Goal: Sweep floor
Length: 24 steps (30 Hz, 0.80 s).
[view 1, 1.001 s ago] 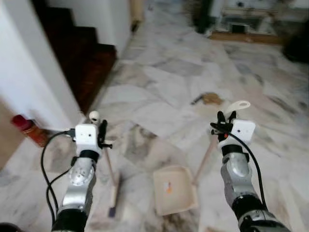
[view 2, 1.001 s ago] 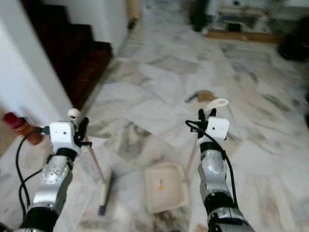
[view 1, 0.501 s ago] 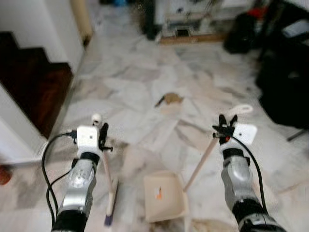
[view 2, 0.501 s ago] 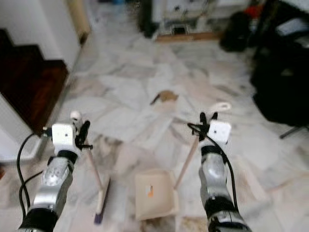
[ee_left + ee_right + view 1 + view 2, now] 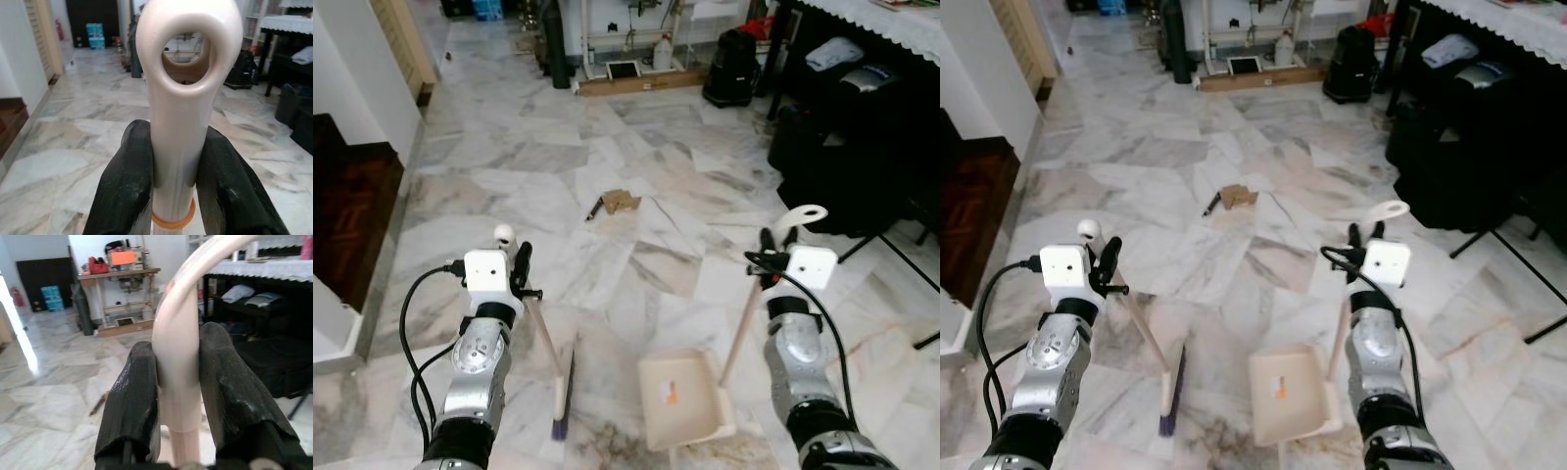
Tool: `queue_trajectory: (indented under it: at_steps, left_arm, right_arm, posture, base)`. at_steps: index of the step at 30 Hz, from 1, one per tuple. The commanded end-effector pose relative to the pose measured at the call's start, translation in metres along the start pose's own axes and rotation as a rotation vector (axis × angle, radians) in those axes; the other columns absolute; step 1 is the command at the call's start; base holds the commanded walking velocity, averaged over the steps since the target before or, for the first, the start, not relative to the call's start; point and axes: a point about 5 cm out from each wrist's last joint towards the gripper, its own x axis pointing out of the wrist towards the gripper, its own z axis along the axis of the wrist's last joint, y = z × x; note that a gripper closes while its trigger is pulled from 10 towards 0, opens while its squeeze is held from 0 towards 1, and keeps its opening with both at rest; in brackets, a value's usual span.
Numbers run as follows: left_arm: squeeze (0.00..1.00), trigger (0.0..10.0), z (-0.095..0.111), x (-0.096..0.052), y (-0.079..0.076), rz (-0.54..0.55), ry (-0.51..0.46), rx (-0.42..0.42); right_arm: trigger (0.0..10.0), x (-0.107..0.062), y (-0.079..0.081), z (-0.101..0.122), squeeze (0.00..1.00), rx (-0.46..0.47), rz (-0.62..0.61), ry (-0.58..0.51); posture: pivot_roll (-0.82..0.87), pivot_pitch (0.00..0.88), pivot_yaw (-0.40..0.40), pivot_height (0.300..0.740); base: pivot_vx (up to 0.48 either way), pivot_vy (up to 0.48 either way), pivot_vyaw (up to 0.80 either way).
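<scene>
My left gripper is shut on the cream broom handle, whose brush head rests on the marble floor below it. At the right, my right gripper is shut on the curved top of the dustpan handle. The cream dustpan sits on the floor between my arms with a small orange scrap in it. A brown piece of litter with a dark stick beside it lies on the floor farther ahead, in the middle.
Dark stairs and a white wall stand at the left. Black bags and a dark table crowd the right side. A wooden board and bottles stand at the far end. The marble floor runs open ahead.
The camera has turned to the right, so the stairs slid left and the black furniture came into view. Both grippers keep their hold on the broom and dustpan handles.
</scene>
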Motion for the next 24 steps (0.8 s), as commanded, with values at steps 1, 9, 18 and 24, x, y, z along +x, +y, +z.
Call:
queue_trajectory:
  at_steps: [1, 9, 18, 24]
  left_arm:
    - [0.0, 10.0, 0.0037, 0.0041, -0.0006, 0.016, -0.016, -0.031]
    - [0.0, 10.0, 0.004, 0.0054, -0.0036, 0.004, -0.014, -0.018]
    - [0.0, 10.0, 0.0046, 0.0059, -0.0041, 0.005, -0.014, -0.025]
    - [0.0, 10.0, 0.0045, 0.0055, -0.0025, 0.009, -0.013, -0.023]
  right_arm:
    - [10.0, 0.0056, 0.0013, 0.0103, 0.0, 0.008, -0.006, -0.045]
    - [10.0, 0.0043, 0.0007, 0.0074, 0.0, 0.023, -0.009, -0.032]
    - [10.0, 0.0035, 0.0028, 0.0062, 0.0, 0.028, -0.007, -0.024]
    - [10.0, 0.0032, 0.0034, 0.0051, 0.0, 0.02, -0.004, -0.017]
  posture:
    - [0.0, 0.0, 0.029, 0.74]
    - [0.01, 0.0, 0.024, 0.74]
    - [0.01, 0.0, 0.031, 0.74]
    - [0.01, 0.0, 0.032, 0.74]
  base:
    - [0.0, 0.0, 0.0]
    - [0.0, 0.0, 0.0]
    - [0.267, 0.0, 0.0]
    - [0.368, 0.0, 0.0]
